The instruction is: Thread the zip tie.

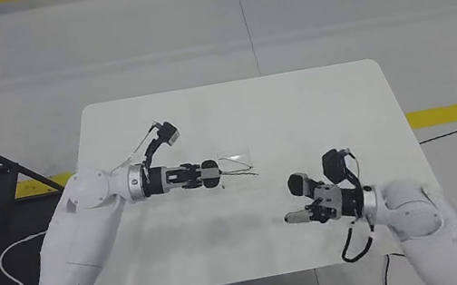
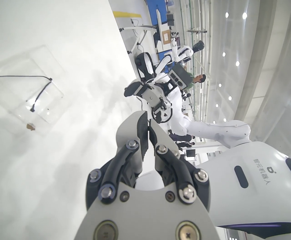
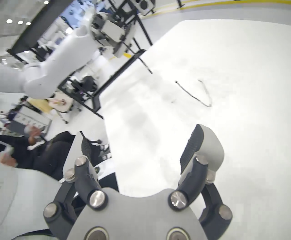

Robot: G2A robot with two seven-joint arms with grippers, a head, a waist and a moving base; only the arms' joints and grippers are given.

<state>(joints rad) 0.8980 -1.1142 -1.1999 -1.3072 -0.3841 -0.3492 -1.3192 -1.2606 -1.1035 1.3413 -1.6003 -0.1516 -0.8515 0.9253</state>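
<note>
Left gripper (image 2: 148,127), pinched closed, sits mid-table holding the tie; right gripper (image 3: 141,136), spread wide, is over the table, right of centre. A clear sheet (image 2: 22,64) underlies another tie.

The left arm (image 1: 90,190) and right arm (image 1: 410,207) are white, with black wrists. The left gripper (image 2: 148,123) and right gripper (image 3: 141,136) each have a grey plate, black linkages, silver screws and 2 grey fingers (image 3: 212,145) with ribbed black pads (image 3: 189,147). A black cable (image 1: 348,256) loops by the right wrist.

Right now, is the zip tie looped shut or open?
Open: the zip tie is held nearly straight in the left gripper, its two ends apart, nothing threaded.
</note>
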